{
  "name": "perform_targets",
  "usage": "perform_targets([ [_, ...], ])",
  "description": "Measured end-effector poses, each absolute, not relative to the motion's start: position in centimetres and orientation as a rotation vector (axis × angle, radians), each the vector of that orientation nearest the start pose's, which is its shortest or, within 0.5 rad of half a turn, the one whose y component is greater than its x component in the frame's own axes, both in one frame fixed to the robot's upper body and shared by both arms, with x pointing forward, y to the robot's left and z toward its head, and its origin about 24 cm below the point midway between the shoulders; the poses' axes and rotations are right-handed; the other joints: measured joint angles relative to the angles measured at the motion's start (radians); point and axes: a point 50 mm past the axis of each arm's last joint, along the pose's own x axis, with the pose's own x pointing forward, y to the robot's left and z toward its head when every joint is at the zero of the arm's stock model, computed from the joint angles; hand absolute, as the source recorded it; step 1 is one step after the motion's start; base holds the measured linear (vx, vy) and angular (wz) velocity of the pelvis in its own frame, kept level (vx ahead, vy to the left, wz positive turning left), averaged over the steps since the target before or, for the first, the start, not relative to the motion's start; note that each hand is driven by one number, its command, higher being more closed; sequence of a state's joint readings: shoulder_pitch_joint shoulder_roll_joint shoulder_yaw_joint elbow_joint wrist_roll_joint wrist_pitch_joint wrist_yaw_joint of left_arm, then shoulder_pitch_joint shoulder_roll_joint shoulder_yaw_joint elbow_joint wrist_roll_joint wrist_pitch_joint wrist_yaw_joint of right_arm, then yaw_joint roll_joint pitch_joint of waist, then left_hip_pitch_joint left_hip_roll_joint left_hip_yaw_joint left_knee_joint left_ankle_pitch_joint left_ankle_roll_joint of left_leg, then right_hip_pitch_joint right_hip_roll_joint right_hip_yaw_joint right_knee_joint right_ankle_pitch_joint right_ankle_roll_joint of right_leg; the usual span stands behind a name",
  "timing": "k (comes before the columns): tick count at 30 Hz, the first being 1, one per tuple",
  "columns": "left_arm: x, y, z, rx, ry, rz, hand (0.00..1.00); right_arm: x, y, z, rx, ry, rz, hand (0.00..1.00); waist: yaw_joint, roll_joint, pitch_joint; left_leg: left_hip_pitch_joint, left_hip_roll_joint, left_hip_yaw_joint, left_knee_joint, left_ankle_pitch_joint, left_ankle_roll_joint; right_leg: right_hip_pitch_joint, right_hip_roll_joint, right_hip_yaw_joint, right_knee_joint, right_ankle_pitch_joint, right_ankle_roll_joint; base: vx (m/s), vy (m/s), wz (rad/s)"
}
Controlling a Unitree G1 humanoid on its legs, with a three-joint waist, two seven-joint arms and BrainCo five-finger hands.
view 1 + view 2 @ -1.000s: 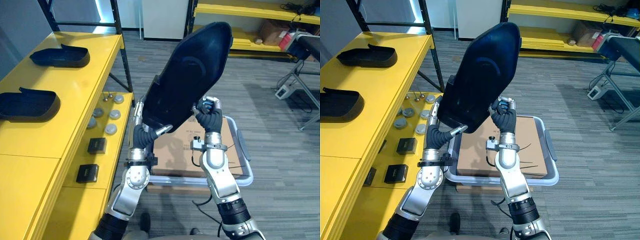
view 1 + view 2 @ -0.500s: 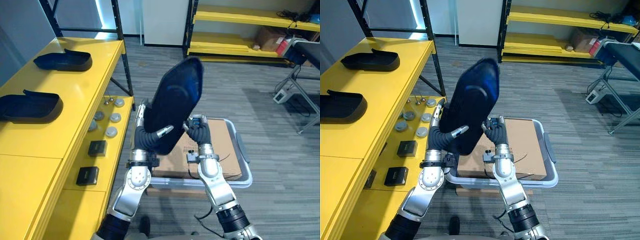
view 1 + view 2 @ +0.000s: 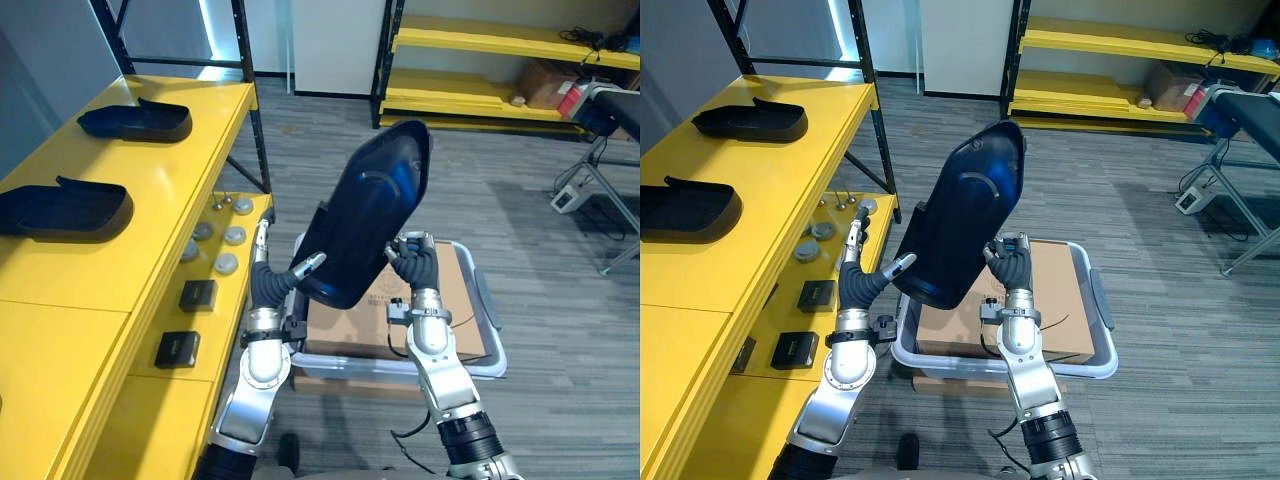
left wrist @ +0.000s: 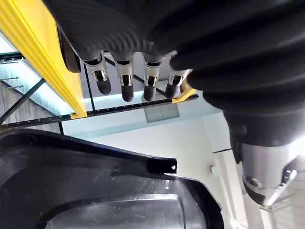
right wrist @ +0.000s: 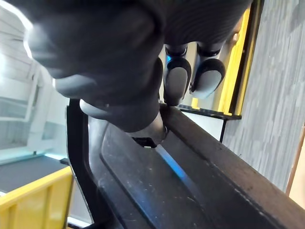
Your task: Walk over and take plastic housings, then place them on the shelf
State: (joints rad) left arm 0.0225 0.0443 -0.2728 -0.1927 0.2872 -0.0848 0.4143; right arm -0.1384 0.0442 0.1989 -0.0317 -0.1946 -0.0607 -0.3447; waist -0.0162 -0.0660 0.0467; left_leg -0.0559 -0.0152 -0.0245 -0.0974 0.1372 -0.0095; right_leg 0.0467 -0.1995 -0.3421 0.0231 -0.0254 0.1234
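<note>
left eye view: right hand (image 3: 412, 258) pinches the plastic housing (image 3: 370, 220) by its rim, left hand (image 3: 272, 283) is open beside it. it seems stiff, light, slick; edges suit gripping.

shelf top (image 3: 90, 300) seems bare nearby; near housing (image 3: 65, 208) and far housing (image 3: 135, 120) sit beyond.

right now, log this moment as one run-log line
phase: carry | plastic housing: raised, tilted | right hand: pinching its edge | left hand: open, thumb clear of it | shelf: two more housings on it
</note>
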Motion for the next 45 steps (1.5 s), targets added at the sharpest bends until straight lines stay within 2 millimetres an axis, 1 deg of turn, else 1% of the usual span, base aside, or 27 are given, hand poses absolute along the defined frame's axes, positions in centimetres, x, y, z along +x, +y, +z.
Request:
perform_targets([
  [7,24.0,10.8,7.9,0.250,-0.275,0.148,0.00,26.5,-8.3,10.8,-0.041,-0.333,-0.026,1.00,-0.003,0.000,0.000,0.001,0.004,0.006,0.000,0.000,0.000,-0.001,0.004,0.011,-0.004,0.003,0.003,0.00,0.000,-0.01],
  [10,24.1,10.9,7.3,0.263,-0.245,0.149,0.00,26.4,-7.7,10.9,-0.022,-0.335,0.009,1.00,-0.009,-0.002,-0.005,0.002,0.008,0.014,0.000,0.000,-0.001,-0.002,0.007,0.014,-0.008,0.006,0.001,0.00,0.000,-0.06],
  [11,24.2,10.9,7.2,0.266,-0.239,0.150,1.00,26.3,-7.7,10.9,-0.019,-0.333,0.013,1.00,-0.009,-0.003,-0.006,0.004,0.009,0.017,0.000,-0.001,-0.001,-0.002,0.008,0.016,-0.008,0.006,0.001,0.00,-0.001,-0.10],
  [16,24.6,11.2,6.6,0.293,-0.214,0.143,1.00,26.0,-7.7,10.1,-0.007,-0.301,0.021,1.00,-0.015,-0.005,-0.029,0.007,0.013,0.030,0.000,-0.001,-0.002,-0.007,0.011,0.029,-0.008,0.008,-0.004,-0.01,-0.002,-0.08],
  [19,24.6,11.4,6.4,0.260,-0.194,0.142,1.00,25.9,-7.9,10.0,-0.006,-0.297,0.035,1.00,-0.023,-0.005,-0.032,0.007,0.016,0.039,-0.003,-0.003,-0.003,-0.014,0.013,0.042,-0.009,0.008,-0.012,-0.03,0.005,-0.11],
  [20,24.6,11.6,6.3,0.256,-0.190,0.138,1.00,25.9,-7.9,10.0,-0.009,-0.298,0.038,1.00,-0.024,-0.005,-0.032,0.007,0.017,0.043,-0.005,-0.007,-0.008,-0.017,0.014,0.045,-0.010,0.009,-0.013,-0.03,0.004,-0.10],
  [22,24.6,11.6,6.1,0.252,-0.178,0.107,1.00,25.7,-7.9,10.2,-0.018,-0.309,0.061,1.00,-0.025,-0.005,-0.032,0.007,0.017,0.043,-0.005,-0.007,-0.009,-0.017,0.014,0.046,-0.010,0.010,-0.015,-0.01,0.002,-0.04],
  [24,24.6,11.7,5.9,0.243,-0.161,0.094,1.00,25.2,-7.6,11.0,-0.010,-0.353,0.093,1.00,-0.023,-0.005,-0.034,0.006,0.017,0.042,-0.005,-0.007,-0.009,-0.016,0.014,0.045,-0.010,0.010,-0.015,0.00,0.000,0.00],
  [26,24.7,11.8,5.7,0.228,-0.151,0.093,1.00,25.0,-7.5,11.4,-0.003,-0.379,0.103,1.00,-0.023,-0.004,-0.039,0.006,0.017,0.041,-0.005,-0.007,-0.009,-0.016,0.014,0.045,-0.010,0.010,-0.015,0.00,0.000,0.00],
  [28,24.7,11.8,5.6,0.225,-0.144,0.092,1.00,25.0,-7.5,11.4,-0.004,-0.382,0.109,1.00,-0.023,-0.004,-0.047,0.005,0.016,0.041,-0.001,-0.004,-0.004,-0.016,0.013,0.044,-0.010,0.011,-0.014,0.02,0.000,0.01],
  [29,24.7,11.8,5.6,0.225,-0.144,0.092,1.00,25.0,-7.5,11.5,-0.004,-0.384,0.112,0.00,-0.023,-0.004,-0.049,0.005,0.016,0.040,0.000,-0.003,-0.004,-0.015,0.013,0.043,-0.010,0.011,-0.014,0.00,0.000,0.00],
  [34,24.7,11.7,5.5,0.191,-0.126,0.051,1.00,25.0,-7.9,11.5,-0.019,-0.397,0.115,0.00,-0.024,-0.004,-0.049,0.005,0.014,0.032,0.000,-0.003,-0.004,-0.011,0.013,0.038,-0.010,0.011,-0.014,0.00,0.001,0.03],
  [40,24.7,11.6,5.6,0.194,-0.132,0.019,1.00,25.4,-9.4,11.7,-0.053,-0.414,0.086,0.00,-0.023,-0.003,-0.050,0.009,0.013,0.015,-0.005,-0.002,-0.004,0.002,0.013,0.018,-0.010,0.010,-0.014,-0.01,0.001,0.08],
  [43,24.3,11.9,6.5,0.211,-0.173,0.036,1.00,25.8,-10.7,12.7,-0.087,-0.469,0.079,0.00,-0.024,0.000,-0.052,0.009,0.013,0.013,-0.005,-0.002,-0.005,0.004,0.014,0.016,-0.010,0.010,-0.014,-0.01,0.000,0.01],
  [45,24.0,11.8,7.6,0.245,-0.242,0.039,1.00,25.5,-11.7,13.8,-0.110,-0.534,0.067,0.00,-0.022,0.001,-0.051,0.009,0.013,0.010,-0.005,-0.002,-0.005,0.005,0.015,0.013,-0.010,0.010,-0.014,0.00,0.000,0.03],
])
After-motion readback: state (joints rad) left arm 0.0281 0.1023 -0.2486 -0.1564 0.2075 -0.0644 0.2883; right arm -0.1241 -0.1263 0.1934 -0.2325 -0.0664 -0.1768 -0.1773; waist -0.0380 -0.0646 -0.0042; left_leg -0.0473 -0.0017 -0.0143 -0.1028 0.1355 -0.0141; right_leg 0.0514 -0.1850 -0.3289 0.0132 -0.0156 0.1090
